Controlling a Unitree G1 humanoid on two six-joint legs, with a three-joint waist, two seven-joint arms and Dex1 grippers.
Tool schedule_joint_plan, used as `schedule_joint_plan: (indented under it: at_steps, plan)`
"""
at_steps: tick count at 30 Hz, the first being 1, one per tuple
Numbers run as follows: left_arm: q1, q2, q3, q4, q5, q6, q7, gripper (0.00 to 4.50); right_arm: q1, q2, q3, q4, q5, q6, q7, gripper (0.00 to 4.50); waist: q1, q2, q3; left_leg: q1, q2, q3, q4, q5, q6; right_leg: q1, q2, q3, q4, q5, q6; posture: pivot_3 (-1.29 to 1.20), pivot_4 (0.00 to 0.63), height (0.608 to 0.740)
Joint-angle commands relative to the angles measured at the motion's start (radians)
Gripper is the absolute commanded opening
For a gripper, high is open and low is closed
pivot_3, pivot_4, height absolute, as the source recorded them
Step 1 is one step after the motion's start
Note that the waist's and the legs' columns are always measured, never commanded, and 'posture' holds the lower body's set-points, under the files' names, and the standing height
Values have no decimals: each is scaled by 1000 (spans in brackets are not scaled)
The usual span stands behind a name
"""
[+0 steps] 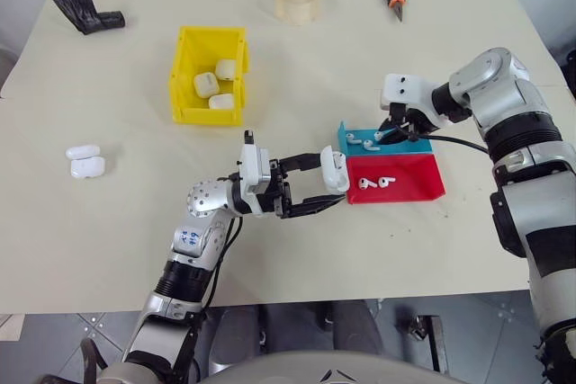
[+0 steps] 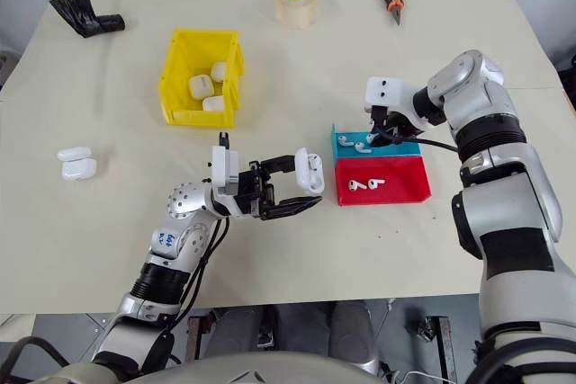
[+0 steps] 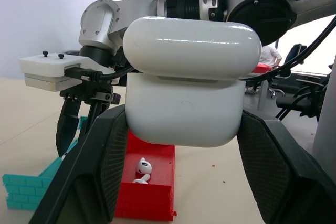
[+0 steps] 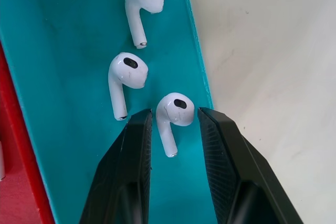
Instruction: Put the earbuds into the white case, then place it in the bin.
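Right wrist view: an earbud (image 4: 176,111) lies between the right claw (image 4: 173,124) fingers.

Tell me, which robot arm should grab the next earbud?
The right gripper: its open fingers sit either side of an earbud in the blue tray. The left gripper is busy holding the white case.

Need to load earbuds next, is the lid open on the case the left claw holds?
Open: the case has its lid flipped up.
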Motion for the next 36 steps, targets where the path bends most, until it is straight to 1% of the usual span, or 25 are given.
schedule_joint_plan:
  at_steps: [1,3,5,7,14,18,23,25,28,30,31,34,36]
  plan:
    - [-12,-4,4,-41,-13,-4,2,2787,20,10,-7,11,-9,-6,-11,1414,-1,0,0,0,0,0,0,0,0,0,0,0,0,0,0,0,150,740]
    - [-11,-4,4,-41,-13,-4,2,2787,22,11,-7,9,-9,-3,-5,1414,-2,0,0,0,0,0,0,0,0,0,0,0,0,0,0,0,150,740]
    - [-11,-3,4,-42,-13,-4,3,2787,26,11,-9,6,-7,-5,-1,1043,-2,0,0,0,0,0,0,0,0,0,0,0,0,0,0,0,150,740]
    - [-10,-3,4,-42,-14,-3,3,2787,30,12,-14,1,-5,-4,5,543,-2,0,0,0,0,0,0,0,0,0,0,0,0,0,0,0,150,740]
    - [-11,-1,5,-43,-19,2,-1,2787,39,11,-36,-20,5,12,1,510,-2,0,0,0,0,0,0,0,0,0,0,0,0,0,0,0,150,740]
    - [-5,2,4,-53,-21,9,-2,2787,60,-26,-103,-99,62,48,25,510,0,0,0,0,0,0,0,0,0,0,0,0,0,0,0,0,150,740]
    - [-15,9,9,-44,-25,17,-16,2787,168,-104,-279,-337,254,156,76,510,7,1,1,-1,0,0,0,0,0,0,0,0,-1,0,0,0,150,740]
    - [-30,13,16,-31,-29,22,-24,2787,247,-125,-368,-471,359,246,78,510,7,1,1,-1,0,-1,-1,0,0,0,0,-1,-1,0,0,0,150,740]
    - [-47,17,25,-17,-37,35,-34,2787,360,-140,-466,-654,486,373,65,510,7,1,1,-1,0,-1,-1,0,0,0,0,-1,-1,0,0,0,150,740]
    - [-61,15,25,-6,-43,47,-40,2787,447,-134,-560,-789,617,477,52,510,11,1,1,-1,0,-1,-1,0,0,0,0,-1,-1,0,0,0,150,740]
    - [-66,16,26,-3,-46,51,-45,2787,480,-123,-602,-847,674,522,28,510,11,1,1,-1,0,-1,0,0,0,0,0,-1,-1,0,0,0,150,740]
    - [-92,9,21,19,-45,60,-61,2787,601,-47,-754,-1079,906,775,-135,510,13,1,1,-1,0,-1,0,0,0,0,0,0,0,0,0,0,150,740]
    - [-104,5,22,30,-44,63,-67,2787,661,12,-820,-1201,1029,868,-238,510,21,1,1,-1,0,-1,0,0,0,0,0,0,0,0,0,0,150,740]
